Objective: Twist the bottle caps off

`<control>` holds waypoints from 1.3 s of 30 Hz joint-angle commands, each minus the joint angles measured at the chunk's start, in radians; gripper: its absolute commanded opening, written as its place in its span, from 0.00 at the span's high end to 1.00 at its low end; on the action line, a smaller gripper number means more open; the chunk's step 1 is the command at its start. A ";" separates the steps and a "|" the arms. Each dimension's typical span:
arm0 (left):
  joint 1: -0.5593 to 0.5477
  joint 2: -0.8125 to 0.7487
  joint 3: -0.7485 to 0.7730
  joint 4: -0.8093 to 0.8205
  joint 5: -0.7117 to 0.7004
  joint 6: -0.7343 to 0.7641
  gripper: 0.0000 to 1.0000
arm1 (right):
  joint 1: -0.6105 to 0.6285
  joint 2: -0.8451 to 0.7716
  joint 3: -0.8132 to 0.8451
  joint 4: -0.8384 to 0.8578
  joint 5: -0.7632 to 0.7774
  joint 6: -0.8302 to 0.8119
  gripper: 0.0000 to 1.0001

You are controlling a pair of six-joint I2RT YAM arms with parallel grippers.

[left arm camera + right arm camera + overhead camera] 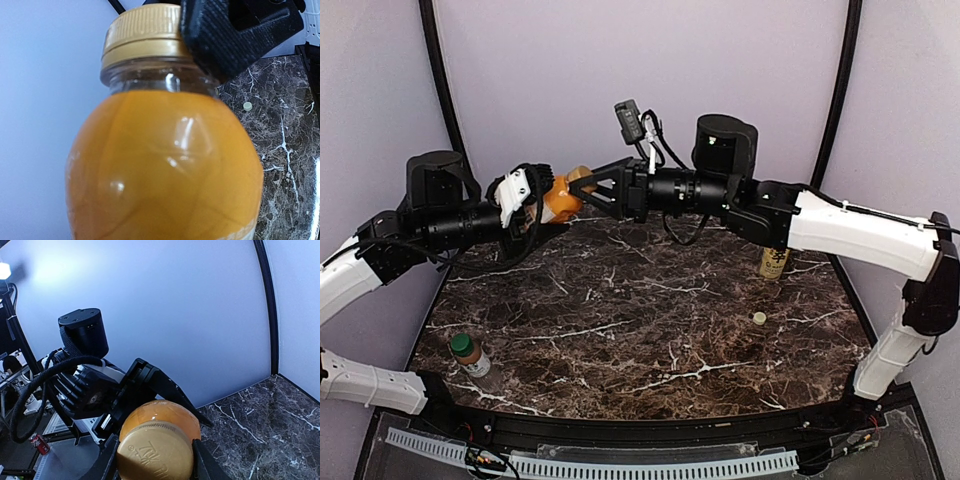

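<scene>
The short rounded orange bottle [558, 199] is held in the air over the back of the table, lying sideways. My left gripper [535, 208] is shut on its body, which fills the left wrist view [165, 170]. My right gripper [588, 184] is opening around its gold cap [155, 452], one finger on each side; the cap also shows in the left wrist view [142, 35]. The tall yellow-labelled bottle [774, 262] stands uncapped at the right. The small clear bottle [470, 356] with a green cap stands at the front left.
A small loose pale cap [759, 318] lies on the dark marble table [640, 330] at the right, also seen in the left wrist view [247, 106]. A purple backdrop with black poles encloses the back and sides.
</scene>
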 commanded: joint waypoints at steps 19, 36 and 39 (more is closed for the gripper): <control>-0.057 -0.031 -0.205 0.539 -0.440 0.673 0.79 | -0.046 -0.013 0.006 -0.107 0.091 0.235 0.01; -0.085 -0.039 -0.248 0.554 -0.423 0.727 0.79 | -0.053 0.026 0.022 -0.079 0.055 0.268 0.45; -0.089 -0.039 -0.252 0.557 -0.425 0.732 0.79 | -0.055 0.032 0.026 -0.084 0.045 0.269 0.47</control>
